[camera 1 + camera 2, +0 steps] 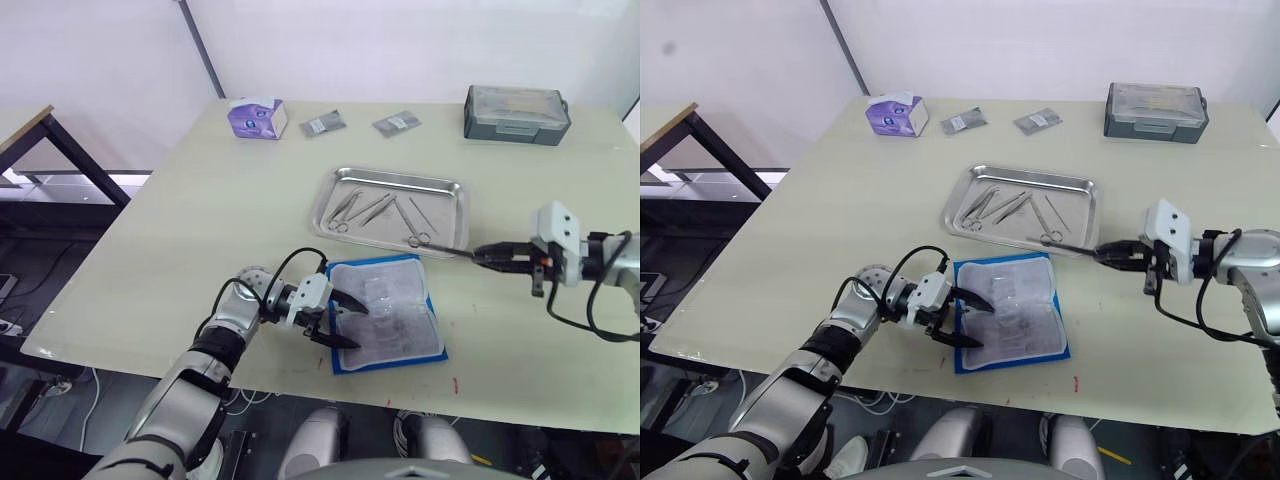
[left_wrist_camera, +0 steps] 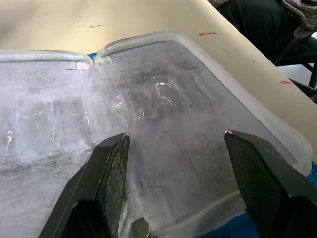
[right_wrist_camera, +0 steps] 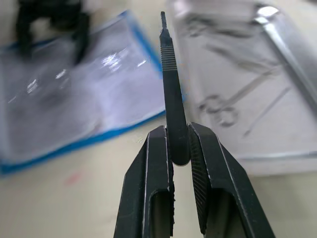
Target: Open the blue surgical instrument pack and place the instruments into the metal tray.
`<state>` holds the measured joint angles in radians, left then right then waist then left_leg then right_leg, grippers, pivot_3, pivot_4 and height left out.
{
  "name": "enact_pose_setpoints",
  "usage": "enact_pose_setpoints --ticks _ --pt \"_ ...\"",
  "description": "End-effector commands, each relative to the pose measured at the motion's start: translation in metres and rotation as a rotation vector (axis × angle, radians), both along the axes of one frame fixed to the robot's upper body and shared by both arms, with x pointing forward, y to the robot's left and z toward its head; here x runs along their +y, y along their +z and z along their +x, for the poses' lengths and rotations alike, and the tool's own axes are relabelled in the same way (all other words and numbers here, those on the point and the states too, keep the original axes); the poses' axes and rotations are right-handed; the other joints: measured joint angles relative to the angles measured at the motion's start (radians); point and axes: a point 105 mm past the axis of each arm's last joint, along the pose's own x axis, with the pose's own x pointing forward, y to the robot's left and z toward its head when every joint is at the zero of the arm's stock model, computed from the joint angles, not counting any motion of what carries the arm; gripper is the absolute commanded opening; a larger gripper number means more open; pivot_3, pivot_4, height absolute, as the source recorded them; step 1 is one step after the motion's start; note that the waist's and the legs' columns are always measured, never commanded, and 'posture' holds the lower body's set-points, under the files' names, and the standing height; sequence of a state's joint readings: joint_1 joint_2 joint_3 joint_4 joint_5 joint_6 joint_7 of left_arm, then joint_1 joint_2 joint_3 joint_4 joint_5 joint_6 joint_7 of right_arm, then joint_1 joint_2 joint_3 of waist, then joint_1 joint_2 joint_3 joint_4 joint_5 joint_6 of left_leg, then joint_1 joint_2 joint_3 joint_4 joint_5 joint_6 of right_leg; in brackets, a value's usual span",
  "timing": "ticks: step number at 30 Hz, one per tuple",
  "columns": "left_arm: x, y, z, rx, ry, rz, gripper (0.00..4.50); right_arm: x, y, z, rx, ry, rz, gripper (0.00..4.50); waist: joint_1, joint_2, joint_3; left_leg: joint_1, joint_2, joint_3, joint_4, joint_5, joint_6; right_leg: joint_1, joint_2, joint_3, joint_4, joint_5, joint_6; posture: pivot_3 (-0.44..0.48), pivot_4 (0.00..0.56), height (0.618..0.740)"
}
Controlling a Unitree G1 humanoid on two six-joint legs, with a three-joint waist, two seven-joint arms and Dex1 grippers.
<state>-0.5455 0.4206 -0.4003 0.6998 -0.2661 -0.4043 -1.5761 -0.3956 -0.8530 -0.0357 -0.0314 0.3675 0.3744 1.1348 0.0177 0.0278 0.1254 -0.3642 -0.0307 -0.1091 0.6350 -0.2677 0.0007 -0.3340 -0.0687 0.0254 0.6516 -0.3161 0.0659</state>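
With the left gripper (image 1: 338, 322) spread open on the blue surgical instrument pack (image 1: 385, 312), the right gripper (image 3: 179, 148) — clenched on a slim instrument (image 3: 170, 84) — should carry it level toward twelve o'clock and release only once inside the metal tray (image 1: 391, 183) rim.

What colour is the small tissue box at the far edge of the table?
The tissue box is purple with a white top, clearest in the left eye view.

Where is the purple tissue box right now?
The purple tissue box sits at the table's far left corner, left of two small grey foil packets, well beyond the shiny metal tray.

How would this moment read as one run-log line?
pack: open | left gripper: open, on pack | right gripper: holding instrument | tray: four instruments
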Motion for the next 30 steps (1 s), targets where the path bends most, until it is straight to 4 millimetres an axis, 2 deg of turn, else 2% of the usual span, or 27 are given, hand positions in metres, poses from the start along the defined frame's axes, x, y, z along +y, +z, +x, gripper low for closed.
enact_pose_setpoints --ticks 1,9,12,18,30 --pt "0.011 -0.057 -0.038 0.23 -0.052 0.171 3.26 0.008 0.006 0.019 -0.013 -0.095 0.045 0.01 0.0 0.0 0.0 0.0 0.0 0.0 0.0 0.0 0.0 0.0 0.0 0.0 0.0 0.0 0.0 0.0 0.15 0.738" --pt "0.01 -0.057 -0.038 0.232 -0.047 0.166 3.26 0.02 -0.001 0.062 0.032 -0.319 0.092 0.01 -0.001 0.001 -0.001 0.0 -0.002 -0.001 -0.001 0.001 0.002 0.0 -0.001 -0.001 0.0 0.0 0.0 0.0 0.15 0.738" --pt "0.011 -0.057 -0.038 0.233 -0.043 0.164 3.26 0.022 -0.01 0.079 0.046 -0.417 0.073 0.01 -0.005 0.002 -0.001 0.0 -0.002 -0.001 -0.001 0.001 0.002 0.0 -0.001 -0.001 0.0 0.0 0.0 0.0 0.15 0.738" --pt "0.012 -0.057 -0.039 0.234 -0.04 0.163 3.26 0.034 -0.02 0.103 0.034 -0.513 0.053 0.01 -0.006 0.003 -0.001 0.0 -0.002 -0.002 -0.001 0.001 0.002 0.0 -0.001 -0.001 0.001 0.0 0.0 0.0 0.15 0.738" --pt "0.011 -0.057 -0.04 0.234 -0.04 0.155 3.26 0.035 -0.039 0.125 0.084 -0.681 0.059 0.01 -0.015 0.006 -0.002 0.002 -0.003 -0.002 -0.001 0.002 0.003 0.0 -0.001 -0.001 0.004 0.0 0.0 0.0 0.15 0.738"
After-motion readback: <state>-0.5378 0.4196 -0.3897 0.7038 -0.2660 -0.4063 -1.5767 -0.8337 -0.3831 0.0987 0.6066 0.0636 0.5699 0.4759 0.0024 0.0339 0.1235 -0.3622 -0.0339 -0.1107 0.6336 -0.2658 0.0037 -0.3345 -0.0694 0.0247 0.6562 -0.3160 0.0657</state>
